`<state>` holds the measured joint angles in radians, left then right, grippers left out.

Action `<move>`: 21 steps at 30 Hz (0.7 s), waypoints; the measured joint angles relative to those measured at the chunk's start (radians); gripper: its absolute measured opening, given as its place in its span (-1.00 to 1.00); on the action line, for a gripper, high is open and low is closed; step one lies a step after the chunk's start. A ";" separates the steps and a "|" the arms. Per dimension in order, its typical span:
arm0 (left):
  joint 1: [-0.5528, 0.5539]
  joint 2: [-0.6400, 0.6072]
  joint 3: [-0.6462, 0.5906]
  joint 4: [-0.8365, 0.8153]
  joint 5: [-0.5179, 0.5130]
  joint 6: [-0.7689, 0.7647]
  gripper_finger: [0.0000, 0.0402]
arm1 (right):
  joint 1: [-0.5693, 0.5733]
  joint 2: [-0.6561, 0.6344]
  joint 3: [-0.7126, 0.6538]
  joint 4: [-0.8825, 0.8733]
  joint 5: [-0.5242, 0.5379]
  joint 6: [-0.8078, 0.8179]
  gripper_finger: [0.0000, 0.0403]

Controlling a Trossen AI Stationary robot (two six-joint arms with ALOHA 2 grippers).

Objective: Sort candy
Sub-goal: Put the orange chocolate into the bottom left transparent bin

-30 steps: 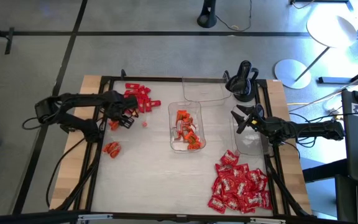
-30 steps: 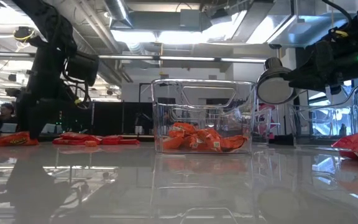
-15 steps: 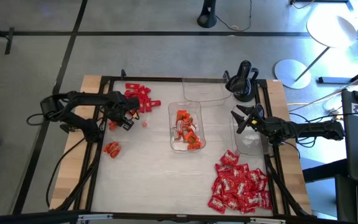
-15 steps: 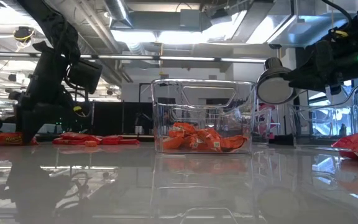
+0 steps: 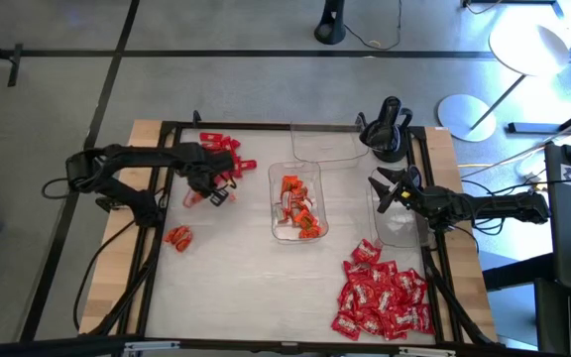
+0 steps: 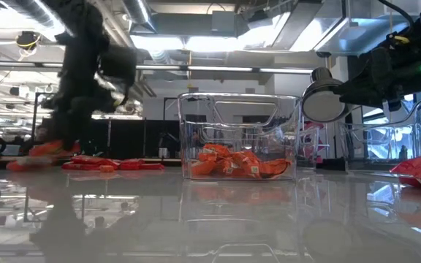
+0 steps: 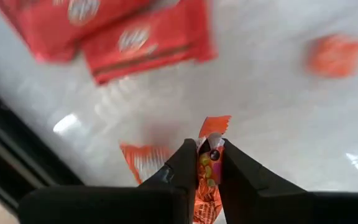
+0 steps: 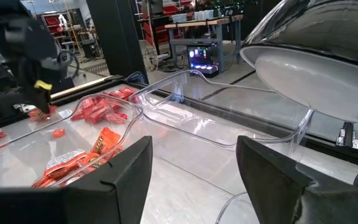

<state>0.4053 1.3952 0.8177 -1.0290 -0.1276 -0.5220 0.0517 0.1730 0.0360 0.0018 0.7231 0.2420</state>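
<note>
The left tool [image 7: 209, 163] grips an orange candy [image 7: 211, 144] above the table [image 5: 236, 268], probably carrying it toward the middle tray [image 5: 275, 198] to drop it there, while the right tool [image 5: 383, 190] waits open over another tray.

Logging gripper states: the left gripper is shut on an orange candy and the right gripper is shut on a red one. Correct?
Half right. The left gripper pinches an orange candy, but the right wrist view shows the right gripper open and empty.
</note>
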 joint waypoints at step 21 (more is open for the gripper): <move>-0.236 0.043 0.204 0.760 -0.005 0.129 -0.71 | 0.000 0.000 0.000 0.000 0.002 0.000 0.14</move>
<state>0.1691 1.4387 1.0222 -0.2686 -0.1329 -0.3931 0.0517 0.1730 0.0360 0.0013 0.7254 0.2417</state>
